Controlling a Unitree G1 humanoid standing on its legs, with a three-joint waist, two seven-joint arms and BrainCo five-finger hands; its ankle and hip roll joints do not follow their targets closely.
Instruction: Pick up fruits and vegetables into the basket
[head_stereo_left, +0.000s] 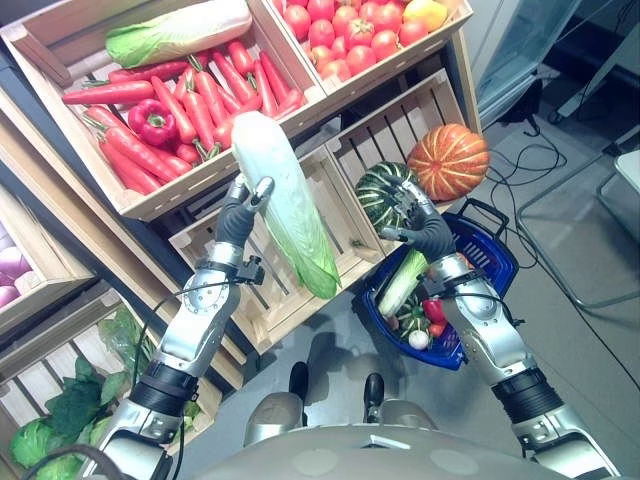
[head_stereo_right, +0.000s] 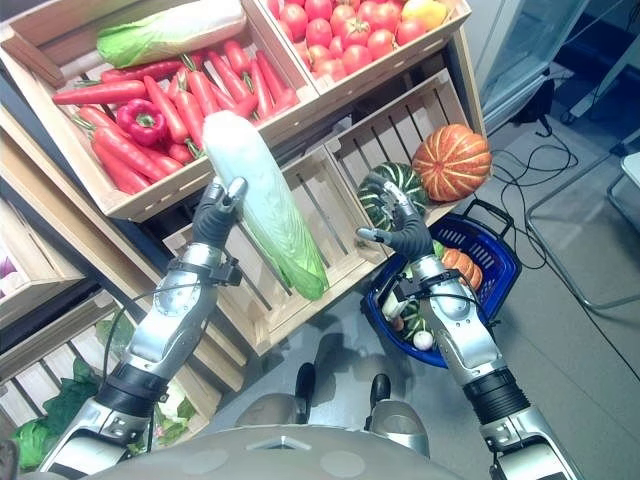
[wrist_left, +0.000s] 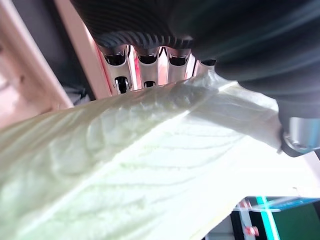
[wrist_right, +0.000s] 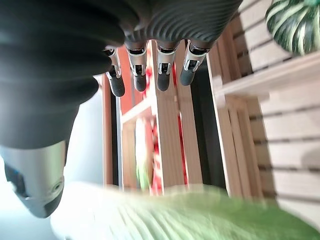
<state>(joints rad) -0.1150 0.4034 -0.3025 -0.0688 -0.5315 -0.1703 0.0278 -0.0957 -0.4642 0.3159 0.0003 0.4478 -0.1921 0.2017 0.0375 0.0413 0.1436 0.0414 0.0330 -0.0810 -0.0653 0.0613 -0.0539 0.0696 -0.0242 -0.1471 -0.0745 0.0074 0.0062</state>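
I have the left hand (head_stereo_left: 243, 212) curled round the long cabbage (head_stereo_left: 288, 205), held aloft before the crates; right hand (head_stereo_left: 424, 228) relaxed, empty; next, I judge, carry it to the blue basket (head_stereo_left: 497, 262).

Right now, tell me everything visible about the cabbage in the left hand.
The napa cabbage is long, with a pale white stalk end uppermost and crinkled green leaves hanging down. It looks fresh and whole. It is held tilted in the air before the wooden crates, gripped near its white end by the left hand, whose fingers curl round it.
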